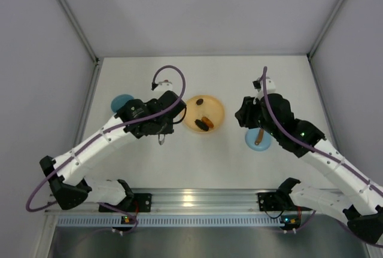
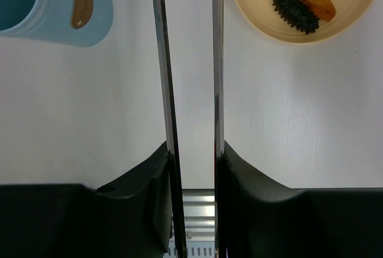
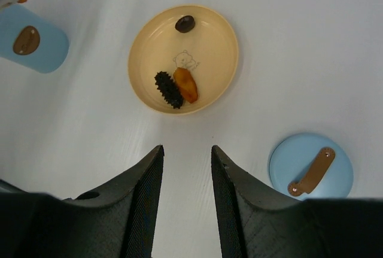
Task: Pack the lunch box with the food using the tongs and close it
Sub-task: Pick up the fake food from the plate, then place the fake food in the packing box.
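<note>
Three food pieces [image 3: 185, 84] on plate [image 3: 209, 54] — tongs [image 2: 167, 90] between plate and tub [image 2: 54, 24].

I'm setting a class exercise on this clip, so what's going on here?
The left gripper holds long silver metal tongs. Three toy food pieces lie on the round orange plate. The light blue cylindrical tub stands uncovered; its round blue lid lies near the open, empty right gripper.

White table [image 1: 197, 156], plain grey walls [image 1: 197, 6], aluminium rail [image 1: 203, 198]
</note>
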